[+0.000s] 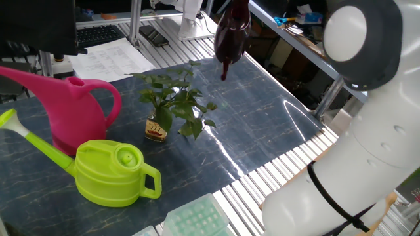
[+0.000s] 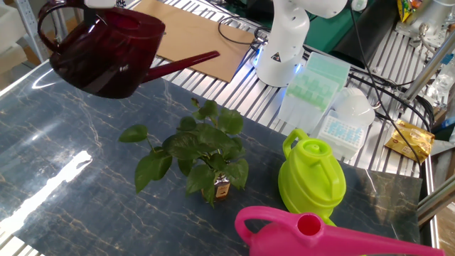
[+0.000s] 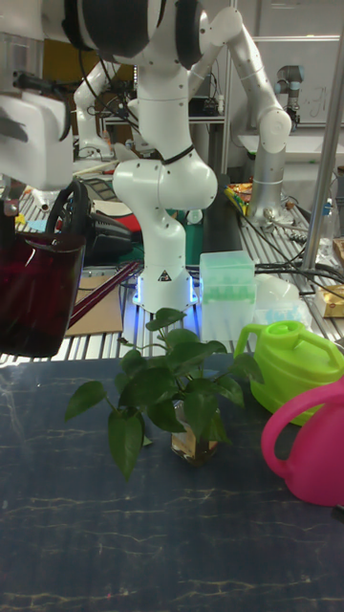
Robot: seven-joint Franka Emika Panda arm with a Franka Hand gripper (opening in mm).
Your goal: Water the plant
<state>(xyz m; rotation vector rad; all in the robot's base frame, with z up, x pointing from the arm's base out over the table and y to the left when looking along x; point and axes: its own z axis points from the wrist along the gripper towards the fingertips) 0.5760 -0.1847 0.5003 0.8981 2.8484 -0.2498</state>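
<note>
The plant (image 2: 201,151) is a sprig of broad green leaves in a tiny glass bottle (image 2: 222,188), standing mid-table; it also shows as the plant (image 1: 174,103) and the plant (image 3: 177,387). A dark maroon watering can (image 2: 105,53) hangs in the air, up and to the left of the leaves. Its spout (image 2: 192,62) points up-right and ends short of the plant. My gripper (image 2: 106,4) is shut on the can's top at the frame edge, and its fingers are mostly cut off. In one fixed view the watering can (image 1: 231,33) hangs behind the plant, its spout facing the camera.
A lime green watering can (image 2: 311,178) and a pink watering can (image 2: 320,233) stand right of the plant. Pipette-tip boxes (image 2: 316,78), the robot base (image 2: 281,50) and a cardboard sheet (image 2: 192,32) lie behind it. The dark mat (image 2: 64,185) ends at slatted aluminium rails.
</note>
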